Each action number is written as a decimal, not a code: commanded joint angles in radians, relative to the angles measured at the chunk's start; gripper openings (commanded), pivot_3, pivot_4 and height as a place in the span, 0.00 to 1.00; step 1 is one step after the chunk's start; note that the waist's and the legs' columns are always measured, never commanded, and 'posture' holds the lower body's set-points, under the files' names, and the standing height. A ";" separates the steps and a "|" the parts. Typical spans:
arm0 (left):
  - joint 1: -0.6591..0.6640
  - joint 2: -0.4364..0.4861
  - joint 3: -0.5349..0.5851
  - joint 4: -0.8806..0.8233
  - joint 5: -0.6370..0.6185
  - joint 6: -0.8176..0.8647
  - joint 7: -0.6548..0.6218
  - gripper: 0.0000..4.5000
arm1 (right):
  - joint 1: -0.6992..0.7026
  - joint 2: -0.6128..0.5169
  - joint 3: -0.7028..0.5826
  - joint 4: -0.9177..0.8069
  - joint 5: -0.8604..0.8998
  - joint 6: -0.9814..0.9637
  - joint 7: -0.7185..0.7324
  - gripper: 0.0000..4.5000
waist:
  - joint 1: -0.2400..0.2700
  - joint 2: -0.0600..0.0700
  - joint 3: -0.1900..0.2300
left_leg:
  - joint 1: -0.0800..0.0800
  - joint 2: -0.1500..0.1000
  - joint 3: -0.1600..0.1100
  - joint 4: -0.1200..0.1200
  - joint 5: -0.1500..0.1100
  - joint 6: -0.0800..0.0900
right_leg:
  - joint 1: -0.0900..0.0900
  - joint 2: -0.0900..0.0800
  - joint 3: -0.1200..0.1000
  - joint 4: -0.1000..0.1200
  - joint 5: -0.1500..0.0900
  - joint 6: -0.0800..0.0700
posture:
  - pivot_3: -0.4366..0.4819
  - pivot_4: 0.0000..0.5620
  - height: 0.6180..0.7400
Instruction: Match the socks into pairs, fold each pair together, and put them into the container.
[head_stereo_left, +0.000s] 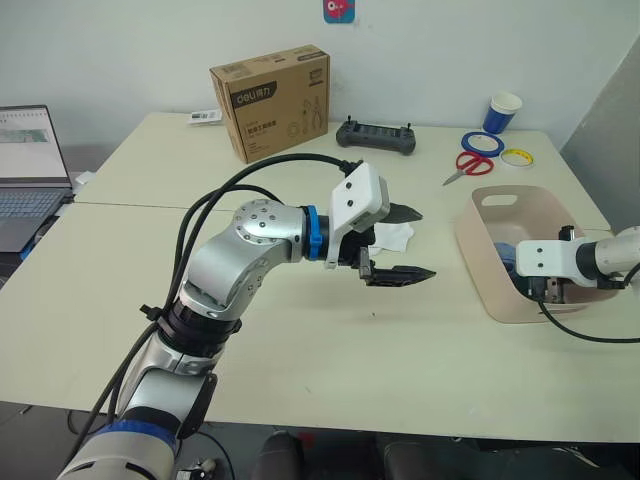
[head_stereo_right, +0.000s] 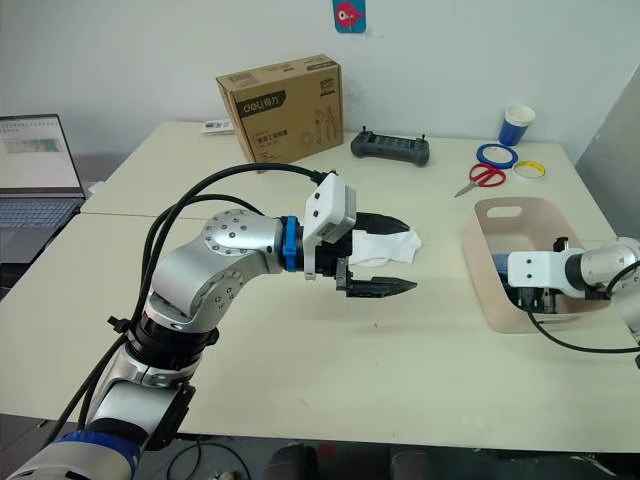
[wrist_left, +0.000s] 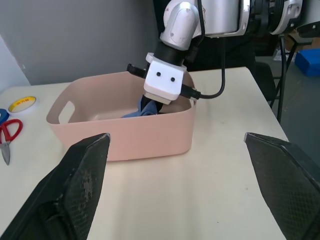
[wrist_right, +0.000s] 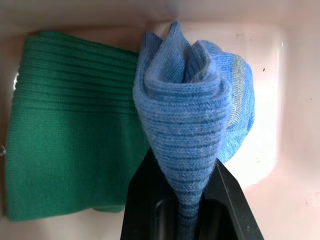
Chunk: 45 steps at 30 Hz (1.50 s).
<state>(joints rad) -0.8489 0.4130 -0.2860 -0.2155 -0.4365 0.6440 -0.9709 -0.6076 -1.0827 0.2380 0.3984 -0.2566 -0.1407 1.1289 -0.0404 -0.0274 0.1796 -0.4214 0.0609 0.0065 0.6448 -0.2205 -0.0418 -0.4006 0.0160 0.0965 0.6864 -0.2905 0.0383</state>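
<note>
1. The right gripper (wrist_right: 187, 200) is down inside the container (head_stereo_left: 478, 232), pinching the folded light blue socks (wrist_right: 192, 115) between its fingers; the bundle stands bunched above the fingertips, beside the green socks (wrist_right: 70, 125) that already lie flat on the container's floor.
2. The step in hand, as I judge it, is setting the blue pair down; the bundle should be lowered until it rests on the floor of the container, next to the green pair and not on top of it, before the fingers part; letting go from higher up risks the fold springing apart.
3. When the fingers spread, they should spread only a little and lift straight up out of the container; the knit may cling to the pads and drag the pair out again.
4. The left gripper (head_stereo_left: 402, 243) hovers spread wide and empty above the table (head_stereo_left: 300, 340), well to the left of the container; the white socks (head_stereo_right: 385, 244) lie on the table just behind it, on the side away from the robot, also left of the container.
5. The left arm would do well to hold off from the container until the right arm is out, since both would crowd its near rim.
</note>
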 joint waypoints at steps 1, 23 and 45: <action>-0.032 -0.012 0.006 -0.003 0.014 -0.030 -0.001 1.00 | -0.027 -0.006 -0.012 0.013 -0.002 -0.016 0.020 0.29 | 0.000 0.000 0.000 | 0.000 0.000 0.000 0.000 0.000 0.000 | 0.000 0.000 0.000 0.000 0.000 0.000 | 0.48 0.27 1.00; 0.056 0.114 0.076 0.001 0.028 -0.070 -0.034 1.00 | -0.330 -0.117 -0.123 -0.170 0.218 0.345 0.388 1.00 | -0.025 0.004 0.002 | 0.006 0.000 0.001 0.000 0.000 0.000 | 0.000 0.000 0.003 0.009 0.000 0.000 | 0.48 0.27 1.00; 0.761 -0.203 0.346 0.034 0.309 -0.421 0.714 1.00 | 0.431 0.878 -0.156 -0.529 0.107 0.328 -0.844 1.00 | 0.017 -0.002 -0.003 | -0.001 0.000 -0.001 0.000 0.002 -0.003 | -0.004 -0.002 -0.001 0.011 0.001 0.000 | 0.48 0.27 1.00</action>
<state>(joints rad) -0.1000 0.2218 0.0695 -0.1787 -0.1521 0.2707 -0.2827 -0.1710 -0.1989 0.0795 -0.0911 -0.1312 0.2224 0.3161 -0.0234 -0.0292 0.1767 -0.4217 0.0605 0.0056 0.6444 -0.2187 -0.0451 -0.4049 0.0145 0.0955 0.6974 -0.2900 0.0381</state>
